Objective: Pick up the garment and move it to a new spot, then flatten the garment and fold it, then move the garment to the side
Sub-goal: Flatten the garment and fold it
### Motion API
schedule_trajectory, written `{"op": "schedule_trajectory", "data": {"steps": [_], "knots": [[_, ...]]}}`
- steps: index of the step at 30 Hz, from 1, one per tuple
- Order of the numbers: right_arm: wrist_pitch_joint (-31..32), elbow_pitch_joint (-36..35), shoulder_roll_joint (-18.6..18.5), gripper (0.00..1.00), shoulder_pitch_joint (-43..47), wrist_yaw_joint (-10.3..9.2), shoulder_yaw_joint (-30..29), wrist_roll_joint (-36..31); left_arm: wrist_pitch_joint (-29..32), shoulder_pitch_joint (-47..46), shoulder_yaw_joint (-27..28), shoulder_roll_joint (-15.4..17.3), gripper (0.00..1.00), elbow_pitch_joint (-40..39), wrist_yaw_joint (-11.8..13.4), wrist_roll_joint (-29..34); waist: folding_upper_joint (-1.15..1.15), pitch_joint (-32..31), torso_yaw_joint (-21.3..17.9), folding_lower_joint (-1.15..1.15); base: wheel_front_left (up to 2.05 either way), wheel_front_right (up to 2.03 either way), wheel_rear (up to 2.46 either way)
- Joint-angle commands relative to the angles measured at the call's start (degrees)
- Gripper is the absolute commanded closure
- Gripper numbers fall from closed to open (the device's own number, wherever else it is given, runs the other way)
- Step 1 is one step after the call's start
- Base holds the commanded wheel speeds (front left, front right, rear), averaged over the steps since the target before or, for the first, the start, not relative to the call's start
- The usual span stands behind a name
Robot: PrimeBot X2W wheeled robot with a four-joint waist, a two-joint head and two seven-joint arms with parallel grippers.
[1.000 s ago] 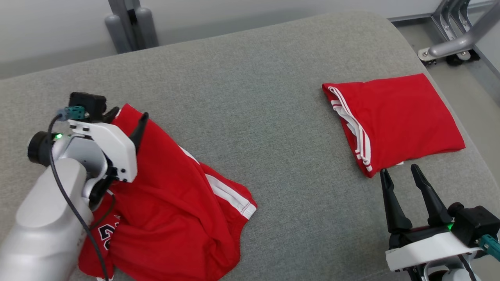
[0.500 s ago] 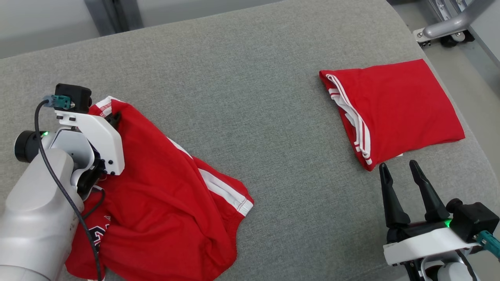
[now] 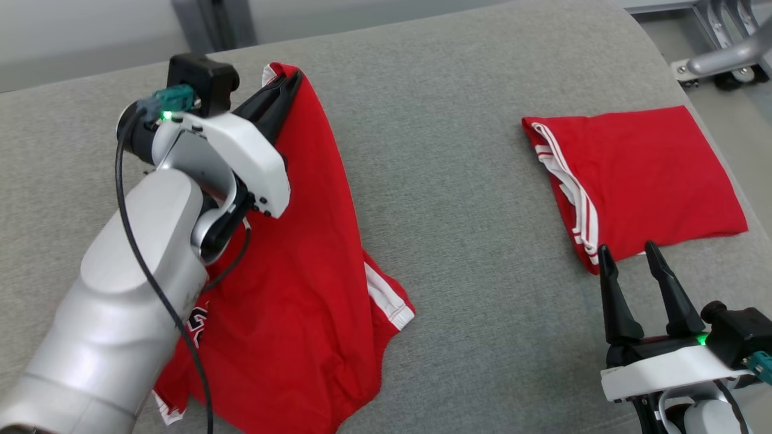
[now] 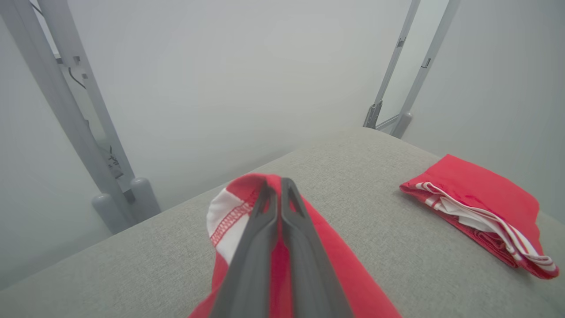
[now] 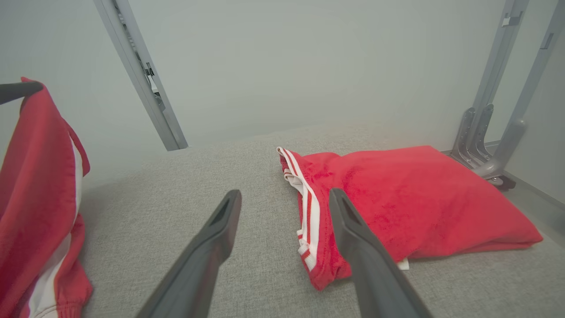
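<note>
The garment (image 3: 313, 241) is a crumpled red jersey with white stripes, on the left of the grey padded surface (image 3: 452, 150). My left gripper (image 3: 292, 81) is shut on its upper hem and holds that edge up, so the cloth hangs in a drape down to the surface. In the left wrist view the two fingers (image 4: 276, 183) press together over the red cloth (image 4: 344, 274) and its white trim. My right gripper (image 3: 627, 248) stands open at the lower right with nothing between its fingers (image 5: 284, 194). The hanging garment (image 5: 35, 176) shows at the left of the right wrist view.
A second red garment (image 3: 651, 175), folded, lies at the right of the surface just beyond my right fingertips, seen close in the right wrist view (image 5: 397, 198). Grey metal frame legs (image 3: 718, 57) stand off the far right edge. A post (image 3: 211, 24) stands behind the surface.
My left gripper has shut on the garment's hem and risen with it, pulling the cloth up off the surface. The right gripper stays open in place. The head camera has shifted.
</note>
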Motion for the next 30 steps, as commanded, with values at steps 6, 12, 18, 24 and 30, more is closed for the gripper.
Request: {"op": "schedule_trajectory", "data": {"steps": [6, 12, 18, 24, 30], "knots": [[1.2, -1.0, -0.3, 0.0, 1.1, 0.02, -1.8, -0.6, -1.8, 14.3, 4.0, 6.9, 1.0, -14.5, 7.1, -2.2, 0.0, -1.7, 4.1, 0.0, 0.0, 0.0, 0.0], [2.7, -2.3, -0.3, 0.0, 1.7, 0.02, -3.1, -1.6, 0.7, 31.5, 6.4, 13.8, 1.0, -32.7, 15.0, -4.0, 0.0, -2.1, 8.9, 0.0, 0.0, 0.0, 0.0], [4.3, -3.5, -0.3, 0.0, 1.7, 0.02, -3.8, -3.0, 3.3, 42.8, 6.6, 17.4, 1.0, -42.8, 20.5, -4.4, 0.0, -3.1, 12.0, 0.0, 0.0, 0.0, 0.0], [6.2, -4.8, -0.3, 0.0, 2.3, 0.02, -4.7, -4.2, 3.9, 51.6, 5.4, 19.0, 1.0, -46.5, 25.0, -3.5, 0.0, -4.1, 14.9, 0.0, 0.0, 0.0, 0.0], [7.7, -5.9, -0.3, 0.0, 3.2, 0.02, -5.5, -4.8, 3.2, 56.8, 5.7, 19.0, 1.0, -46.0, 28.0, -3.9, 0.0, -4.9, 17.0, 0.0, 0.0, 0.0, 0.0]]}}
